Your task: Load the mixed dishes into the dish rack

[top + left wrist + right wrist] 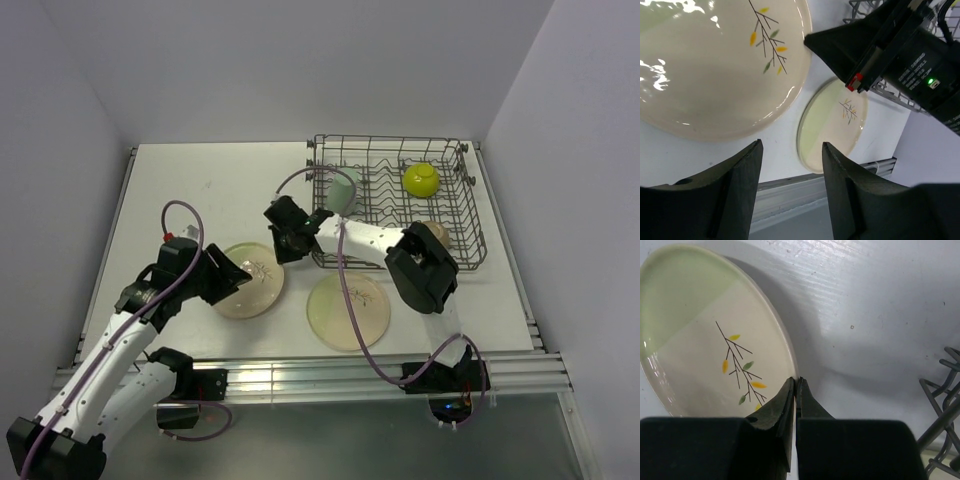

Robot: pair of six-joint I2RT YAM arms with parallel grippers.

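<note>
Looking down from the top view, the rack (470, 215) is seen at the back right of the table (200, 190). A lime bowl (420, 180) is sat inside it toward the back right, and a mint cup (345, 188) is sat at its left end. Two plates are seen in front of the rack: the left plate (255, 290), held tilted by the right gripper, and the right plate (348, 312), laid flat on the table, near each other but apart. The left gripper (238, 272) is placed at the left plate's left edge. The right arm (365, 238) is stretched along the rack's front edge, and the right gripper (285, 250) is set at the left plate's back right rim.

Left wrist view: the fingers (735, 190) are seen parted by a moderate gap. Only bare table and the table's edge are seen between them, and nothing is held. The left plate's rim is just beyond the tips. The right plate is shown further off, and the right arm's black body is seen above it, in front of the rack.

Right wrist view: the jaws are pressed together, tips meeting right at the left plate's rim. The rim is pinched between them. A rack corner is caught at the lower right.
</note>
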